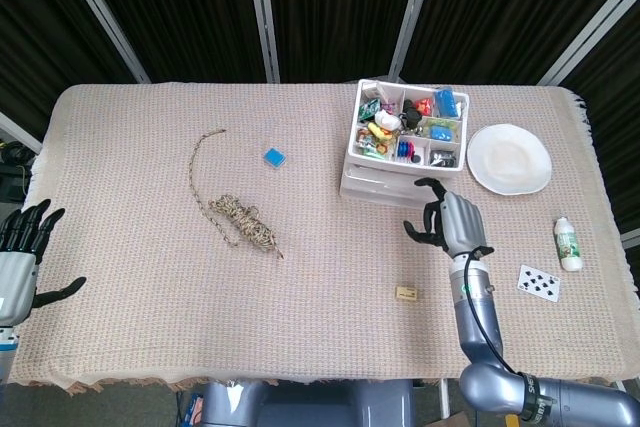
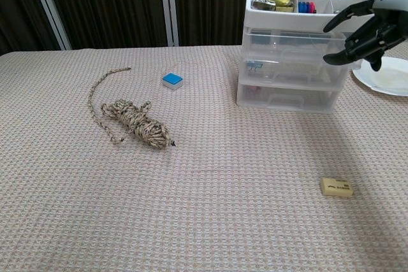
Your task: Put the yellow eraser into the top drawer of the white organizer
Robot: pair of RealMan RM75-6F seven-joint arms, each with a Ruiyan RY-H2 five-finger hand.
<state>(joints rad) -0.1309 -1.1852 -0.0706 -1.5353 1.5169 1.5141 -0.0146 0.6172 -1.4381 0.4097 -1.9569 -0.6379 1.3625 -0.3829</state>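
Hovering beside the white organizer [image 2: 290,62], the right hand [image 2: 370,27] holds nothing, fingers apart; the yellow eraser [image 2: 336,186] lies nearer me.

1. Table [image 1: 120,147], covered by a woven beige cloth.
2. Just beyond the right hand [image 1: 452,224]: organizer [image 1: 400,172]; eraser [image 1: 405,293] nearer.
3. Plate [image 1: 509,158], bottle [image 1: 568,244], card [image 1: 539,282] to its right.
4. Rope [image 1: 236,215], blue block [image 1: 274,157] far left.

No text is legible; the playing card [image 1: 538,283] shows only black pips.
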